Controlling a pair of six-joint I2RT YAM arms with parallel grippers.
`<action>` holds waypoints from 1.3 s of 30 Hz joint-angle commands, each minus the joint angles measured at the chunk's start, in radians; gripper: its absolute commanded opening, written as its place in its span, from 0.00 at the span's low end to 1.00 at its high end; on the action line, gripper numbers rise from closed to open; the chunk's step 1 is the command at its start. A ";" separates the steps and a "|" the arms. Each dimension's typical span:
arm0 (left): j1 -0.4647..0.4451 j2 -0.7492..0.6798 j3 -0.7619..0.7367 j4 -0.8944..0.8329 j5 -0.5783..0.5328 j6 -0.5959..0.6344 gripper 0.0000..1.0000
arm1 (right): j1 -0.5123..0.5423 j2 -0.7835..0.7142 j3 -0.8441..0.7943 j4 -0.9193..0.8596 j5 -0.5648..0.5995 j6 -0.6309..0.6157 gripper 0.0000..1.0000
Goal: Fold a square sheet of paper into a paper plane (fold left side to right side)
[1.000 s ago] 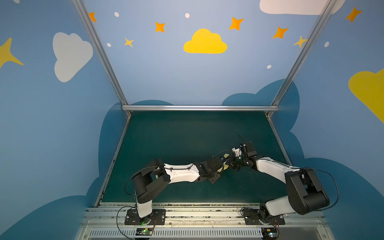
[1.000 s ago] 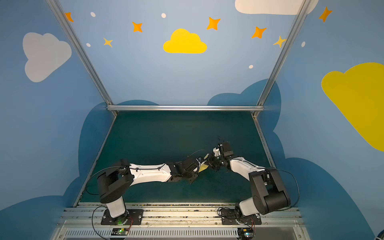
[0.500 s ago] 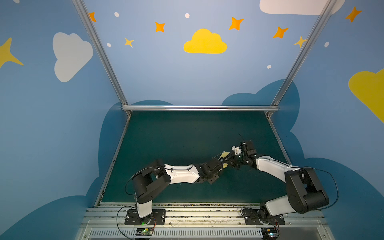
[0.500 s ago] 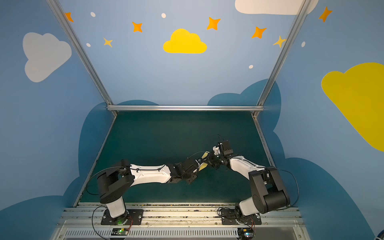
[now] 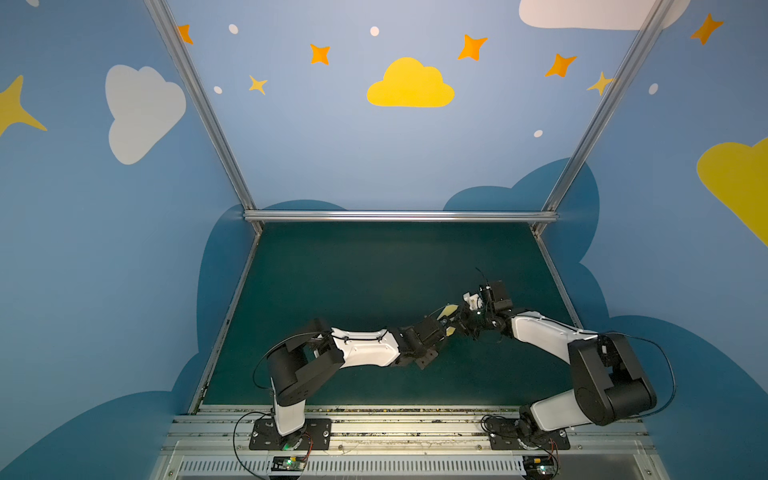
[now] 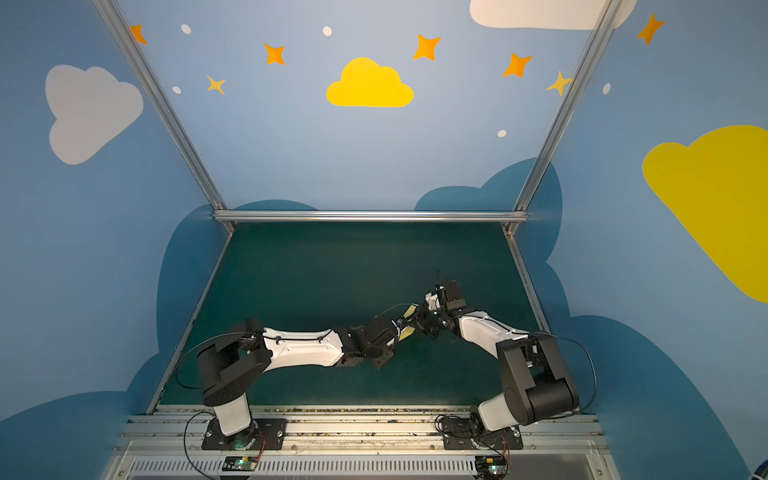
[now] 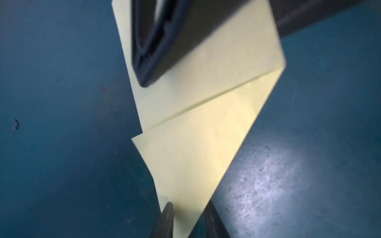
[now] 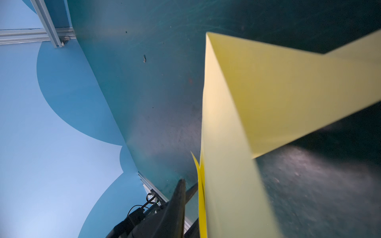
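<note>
Part-folded yellow paper sheet (image 7: pixel 195 154) above the worktop (image 7: pixel 61 103), clamped by the right end effector (image 5: pixel 464 321); left end effector (image 7: pixel 189 215) fingertips flank its tip, grip indeterminate.

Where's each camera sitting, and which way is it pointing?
Top views: high over the near edge, facing down at the green table; left arm, right arm whole.
Left wrist: on its arm, facing down at folded yellow paper; left gripper fingertips show.
Right wrist: on its arm, facing along the paper toward a blue wall; right gripper finger shows.
Shared: all show the paper.
</note>
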State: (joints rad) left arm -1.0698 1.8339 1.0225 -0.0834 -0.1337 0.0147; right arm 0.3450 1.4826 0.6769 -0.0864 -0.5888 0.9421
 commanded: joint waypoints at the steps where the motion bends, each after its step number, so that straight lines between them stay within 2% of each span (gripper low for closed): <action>1: -0.004 0.021 0.011 0.001 -0.018 0.009 0.31 | 0.003 0.009 0.026 0.001 -0.006 -0.008 0.18; 23: -0.002 -0.019 0.017 -0.012 0.030 0.007 0.04 | -0.001 0.018 0.030 0.005 -0.013 -0.009 0.20; 35: 0.060 -0.029 0.048 -0.098 0.191 -0.097 0.04 | -0.018 -0.071 0.054 -0.075 -0.019 -0.048 0.56; 39: 0.069 -0.019 0.063 -0.131 0.225 -0.123 0.04 | -0.022 -0.122 0.049 -0.123 -0.007 -0.072 0.63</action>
State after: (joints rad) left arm -1.0058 1.8267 1.0599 -0.1623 0.0425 -0.0727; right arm 0.3286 1.3991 0.7055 -0.1474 -0.6052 0.9012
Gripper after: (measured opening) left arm 0.047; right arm 0.621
